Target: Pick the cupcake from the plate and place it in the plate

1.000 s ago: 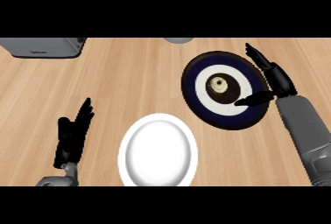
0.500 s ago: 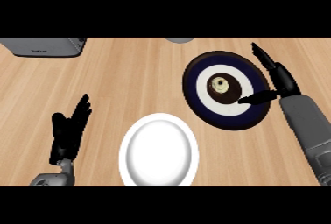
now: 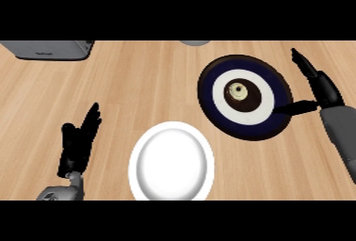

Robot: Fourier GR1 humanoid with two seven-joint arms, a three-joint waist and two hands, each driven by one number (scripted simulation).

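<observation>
Right hand [image 3: 321, 89] at the dark plate's [image 3: 208, 96] right rim, further right from the cupcake than half a second ago.

Its fingers have straightened a touch and stay spread wide, thumb over the rim, holding nothing. The cupcake [image 3: 238, 91] stands upright at that plate's centre, top facing up, with no clear long axis, untouched. The white plate [image 3: 171, 162] lies near the worktop's front edge. The left hand [image 3: 78, 141] rests open at front left. A grey box [image 3: 50, 48] sits at the back left corner. Nothing blocks the cupcake.

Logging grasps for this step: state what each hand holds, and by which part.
Nothing is held. The black right hand is open beside the dark blue and white plate, thumb toward the brown cupcake without touching it. The black left hand rests open.
</observation>
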